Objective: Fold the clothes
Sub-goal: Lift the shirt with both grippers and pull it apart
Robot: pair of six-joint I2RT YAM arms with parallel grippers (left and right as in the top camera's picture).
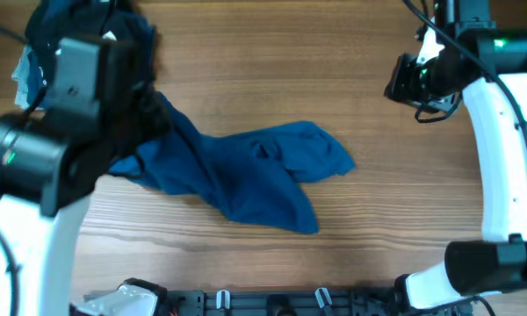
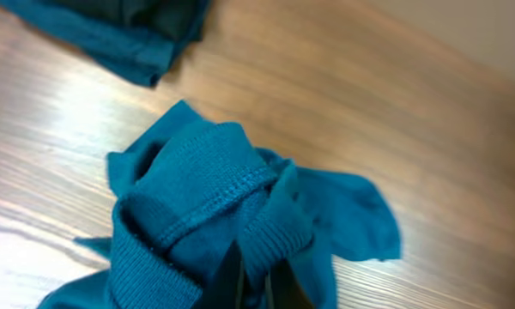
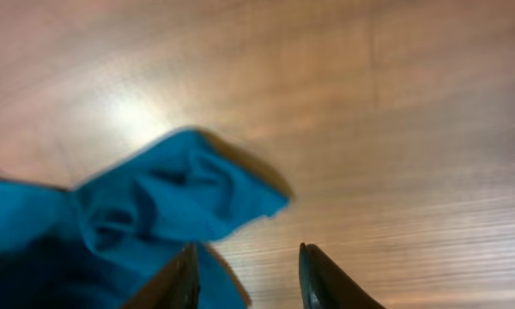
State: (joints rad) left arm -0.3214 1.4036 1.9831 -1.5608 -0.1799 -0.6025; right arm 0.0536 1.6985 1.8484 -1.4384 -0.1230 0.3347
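Folds and creases ran all through the clothes (image 1: 246, 171), one plain mid-blue garment (shirt-like, no print) that lay crumpled across the left and middle of the wooden surface (image 1: 334, 70). Its left end was bunched up under the left arm (image 1: 35, 167), where the left end effector (image 2: 256, 279) was pinched tight on a ribbed edge of the fabric. The right end effector (image 3: 245, 257) hung with its fingers apart and nothing between them, off beyond the garment's right edge and clear of the cloth. A pile of dark garments (image 1: 132, 31) sat at the far left corner of the surface.
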